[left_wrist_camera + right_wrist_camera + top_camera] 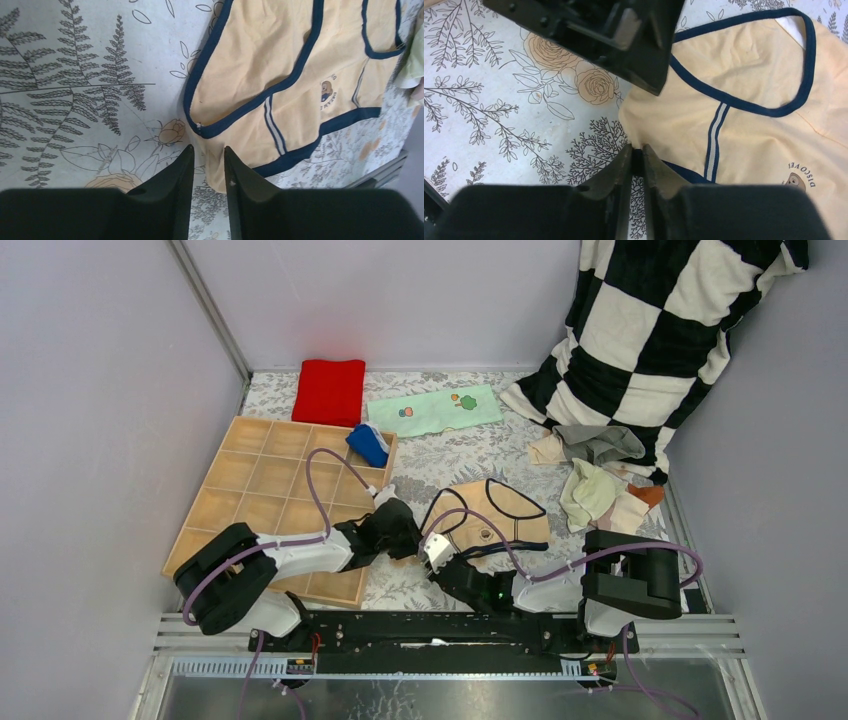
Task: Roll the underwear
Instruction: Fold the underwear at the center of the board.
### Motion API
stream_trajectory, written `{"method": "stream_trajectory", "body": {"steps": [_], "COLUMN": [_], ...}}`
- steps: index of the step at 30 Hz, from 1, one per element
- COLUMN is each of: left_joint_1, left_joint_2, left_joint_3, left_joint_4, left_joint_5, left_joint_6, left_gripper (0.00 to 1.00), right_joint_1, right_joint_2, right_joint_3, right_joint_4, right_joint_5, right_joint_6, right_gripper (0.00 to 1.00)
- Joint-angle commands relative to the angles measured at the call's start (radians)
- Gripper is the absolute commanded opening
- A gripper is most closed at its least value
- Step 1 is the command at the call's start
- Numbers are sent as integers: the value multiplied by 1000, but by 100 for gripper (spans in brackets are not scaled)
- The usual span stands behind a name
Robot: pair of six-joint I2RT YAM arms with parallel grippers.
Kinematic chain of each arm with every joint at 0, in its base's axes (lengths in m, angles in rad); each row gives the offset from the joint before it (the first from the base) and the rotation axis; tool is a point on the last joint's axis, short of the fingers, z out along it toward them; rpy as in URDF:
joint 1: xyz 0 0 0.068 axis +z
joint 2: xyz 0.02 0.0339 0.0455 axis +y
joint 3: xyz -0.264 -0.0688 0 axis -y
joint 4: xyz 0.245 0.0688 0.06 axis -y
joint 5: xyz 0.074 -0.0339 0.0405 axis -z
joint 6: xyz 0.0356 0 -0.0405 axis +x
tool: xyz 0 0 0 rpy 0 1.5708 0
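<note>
The tan underwear (497, 512) with dark trim lies flat on the floral tablecloth, in front of both arms. In the left wrist view my left gripper (207, 148) stands open, its fingers either side of the brief's (280, 75) near corner with a gap still showing. My right gripper (637, 147) is shut on the edge of the same brief (749, 135), and the fabric puckers at its tips. From above, the left gripper (403, 536) and right gripper (437, 549) sit close together at the brief's left edge. A blue striped brief (368, 444) sits in a wooden tray.
The wooden grid tray (250, 490) lies at the left. A red folded cloth (330, 390) and a mint printed cloth (435, 410) lie at the back. A pile of grey, pale green and beige briefs (598, 485) sits at the right below a checkered blanket (650, 330).
</note>
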Motion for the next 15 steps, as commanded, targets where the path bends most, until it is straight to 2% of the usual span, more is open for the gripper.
{"method": "stream_trajectory", "body": {"steps": [1,6,10,15], "left_joint_1": [2,2,2,3], "left_joint_2": [4,1,5,19], "left_joint_3": [-10,3,16,47], "left_joint_4": [-21,-35,-43,-61], "left_joint_5": [-10,-19,-27,-36], "left_joint_6": [5,8,11,17], "left_gripper": [30,21,15,2], "right_joint_1": [5,6,6,6], "right_joint_2": [-8,-15,-28,-66], "right_joint_3": [16,33,33,36], "right_joint_4": [-11,-42,-36,-42], "right_joint_5": [68,53,36,-1], "right_joint_6": [43,63,85,109], "right_gripper": [14,0,0,0]}}
